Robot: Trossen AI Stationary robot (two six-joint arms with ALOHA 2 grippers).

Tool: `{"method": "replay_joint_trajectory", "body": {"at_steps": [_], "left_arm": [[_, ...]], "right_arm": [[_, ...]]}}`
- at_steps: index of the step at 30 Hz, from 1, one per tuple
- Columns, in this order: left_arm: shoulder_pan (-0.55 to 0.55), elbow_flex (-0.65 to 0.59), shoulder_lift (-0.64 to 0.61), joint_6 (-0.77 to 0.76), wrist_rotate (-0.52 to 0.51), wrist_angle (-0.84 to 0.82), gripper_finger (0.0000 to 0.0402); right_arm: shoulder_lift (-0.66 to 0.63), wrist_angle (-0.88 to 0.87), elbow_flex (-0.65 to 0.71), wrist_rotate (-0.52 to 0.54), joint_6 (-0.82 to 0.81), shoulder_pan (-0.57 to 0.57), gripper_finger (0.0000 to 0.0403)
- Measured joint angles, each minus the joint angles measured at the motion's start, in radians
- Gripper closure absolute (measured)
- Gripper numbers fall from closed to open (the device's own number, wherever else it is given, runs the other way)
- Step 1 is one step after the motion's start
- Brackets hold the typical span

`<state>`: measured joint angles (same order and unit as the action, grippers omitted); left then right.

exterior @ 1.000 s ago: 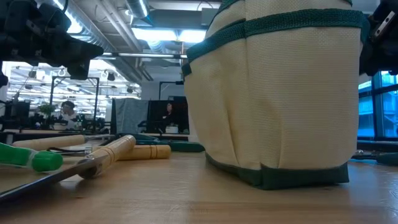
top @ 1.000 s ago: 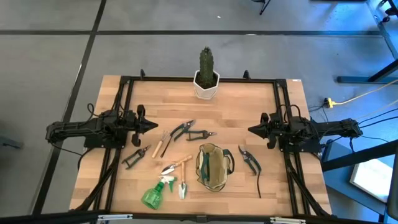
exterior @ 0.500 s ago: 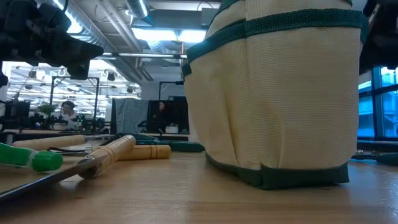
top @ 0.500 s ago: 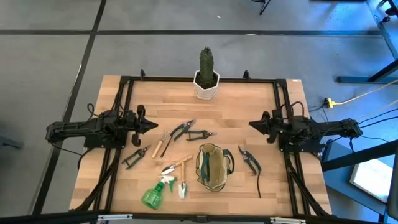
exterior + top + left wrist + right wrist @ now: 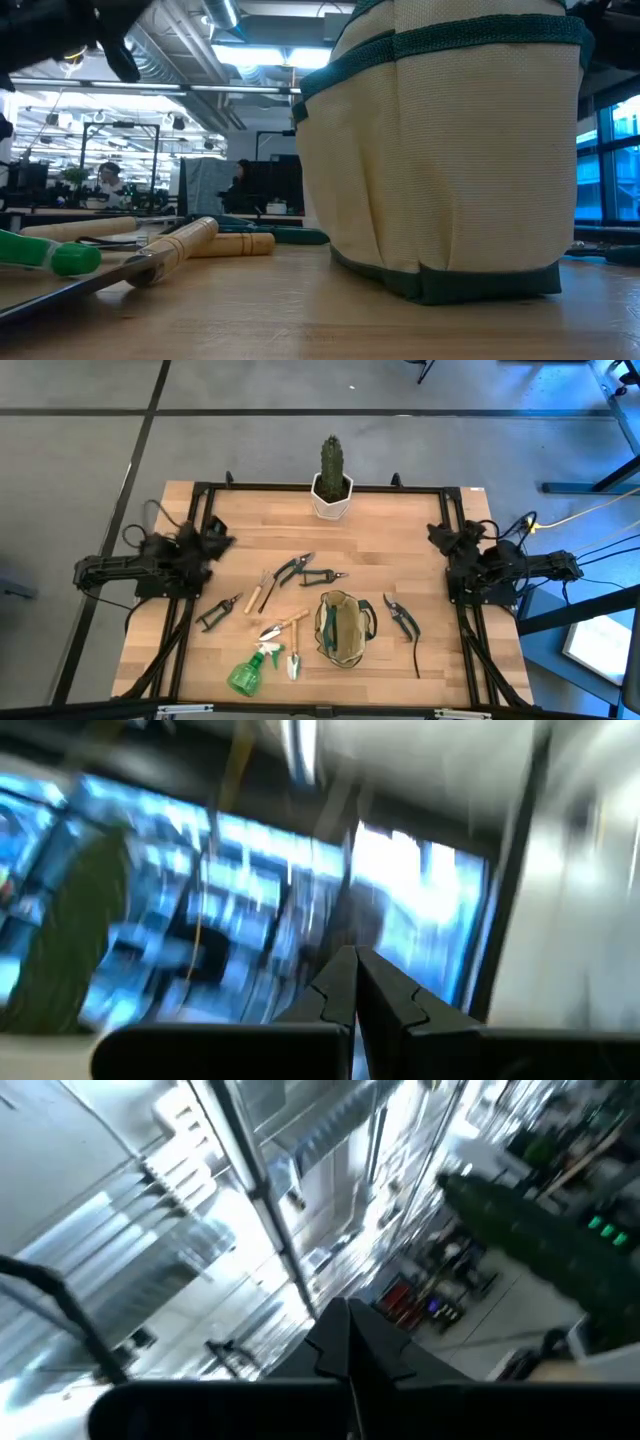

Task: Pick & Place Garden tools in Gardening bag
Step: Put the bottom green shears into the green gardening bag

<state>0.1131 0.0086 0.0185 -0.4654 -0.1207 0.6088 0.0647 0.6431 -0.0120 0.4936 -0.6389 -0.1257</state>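
Both empty and pinched closed: left gripper (image 5: pixel 355 982) at the table's (image 5: pixel 400 530) left edge, right gripper (image 5: pixel 347 1342) at its right edge.

No legible text, label, brand, number or sign anywhere in these views.

The wooden bench (image 5: pixel 380 540) stands on a grey floor (image 5: pixel 260 445) crossed by dark lines. Beyond it the low view shows an open workroom with ceiling light strips (image 5: pixel 250 55), exposed ducts (image 5: pixel 165 50), desks (image 5: pixel 60 212) with seated people (image 5: pixel 108 180), and blue-tinted windows (image 5: pixel 608 170) at one side.
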Motion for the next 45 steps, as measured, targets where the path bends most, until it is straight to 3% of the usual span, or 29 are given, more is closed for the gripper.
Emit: {"method": "replay_joint_trajectory", "body": {"at_steps": [3, 6, 13, 19, 23, 30, 38, 42, 45], "left_arm": [[0.0, 0.0, 0.0, -0.266, -0.139, 0.162, 0.04], [0.0, 0.004, 0.002, -0.33, -0.167, 0.241, 0.04], [0.0, 0.105, 0.05, -0.325, -0.057, 0.176, 0.04], [0.0, 0.217, 0.162, -0.299, 0.057, 0.07, 0.04], [0.0, 0.261, 0.251, -0.299, 0.099, 0.033, 0.04], [0.0, 0.281, 0.354, -0.341, 0.146, 0.032, 0.04], [0.0, 0.282, 0.381, -0.343, 0.175, 0.032, 0.04], [0.0, 0.282, 0.381, -0.353, 0.199, 0.033, 0.04], [0.0, 0.282, 0.381, -0.375, 0.216, 0.032, 0.04]], "right_arm": [[0.0, 0.031, 0.0, 0.038, 0.002, 0.0, 0.0402], [0.002, 0.053, 0.0, 0.047, -0.102, 0.0, 0.0402], [0.003, 0.051, -0.018, -0.06, -0.113, 0.0, 0.0397], [0.077, -0.096, -0.155, -0.087, -0.111, 0.0, 0.034], [0.176, -0.299, -0.295, -0.141, -0.189, -0.001, 0.0281], [0.439, -0.952, -0.639, -0.35, -0.419, -0.005, 0.0197], [0.857, -1.487, -0.909, -0.666, -0.514, -0.151, 0.0204], [0.988, -1.607, -0.923, -0.683, -0.593, -0.303, 0.0219], [1.049, -1.606, -0.91, -0.63, -0.692, -0.421, 0.0223]]}}
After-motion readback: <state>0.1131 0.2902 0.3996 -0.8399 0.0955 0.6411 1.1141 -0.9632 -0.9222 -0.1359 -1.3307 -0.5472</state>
